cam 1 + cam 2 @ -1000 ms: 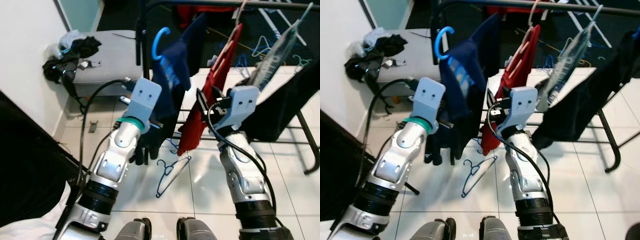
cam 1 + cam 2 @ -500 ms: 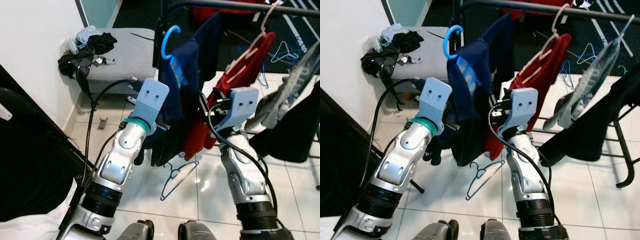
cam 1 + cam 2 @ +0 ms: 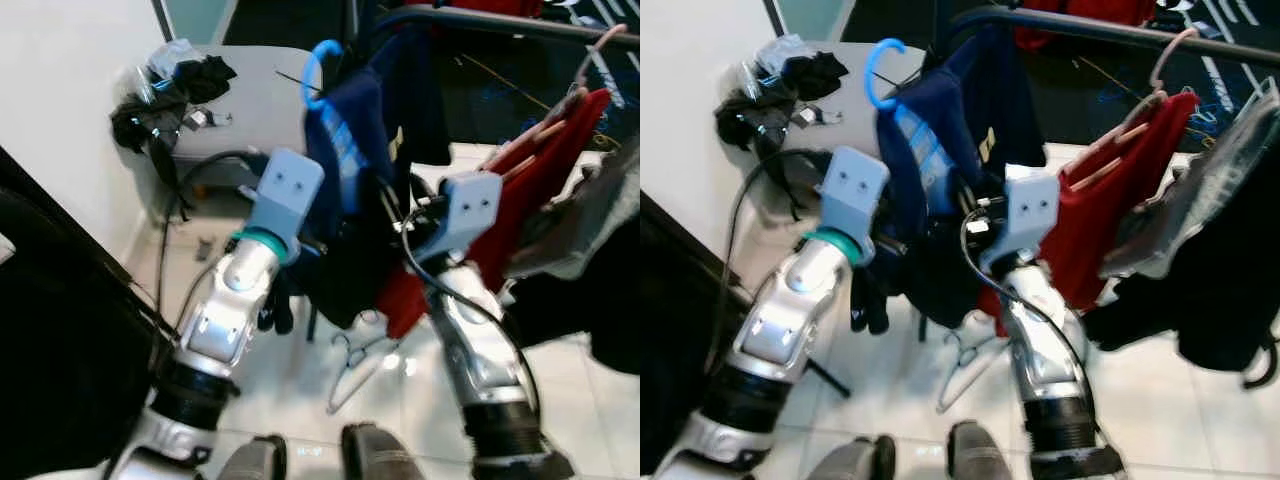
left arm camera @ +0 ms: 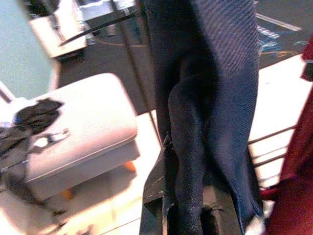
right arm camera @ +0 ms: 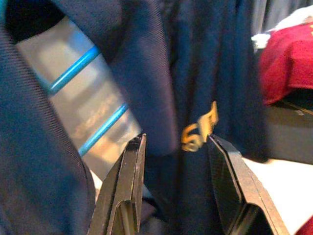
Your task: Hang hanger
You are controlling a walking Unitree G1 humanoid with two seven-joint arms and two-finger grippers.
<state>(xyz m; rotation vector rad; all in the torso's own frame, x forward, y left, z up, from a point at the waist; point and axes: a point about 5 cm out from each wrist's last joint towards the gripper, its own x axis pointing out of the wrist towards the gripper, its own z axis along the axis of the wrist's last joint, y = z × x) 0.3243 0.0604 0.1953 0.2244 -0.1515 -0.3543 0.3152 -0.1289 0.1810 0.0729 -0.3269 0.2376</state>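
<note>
Navy shirt (image 3: 940, 190) on blue hanger (image 3: 880, 70) carried nearer rail (image 3: 1090, 30), left gripper (image 4: 183, 215) clenched on shirt, right gripper (image 5: 176, 186) fingers parted, gold mark unreadable.

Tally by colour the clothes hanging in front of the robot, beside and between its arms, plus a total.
Navy garment: 1
Red garment: 1
Grey garment: 1
Black garment: 1
Total: 4

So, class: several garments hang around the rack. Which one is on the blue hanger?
The navy shirt. A blue hanger hook curls above it, while the red garment beside it hangs on a pale pink hanger.
</note>
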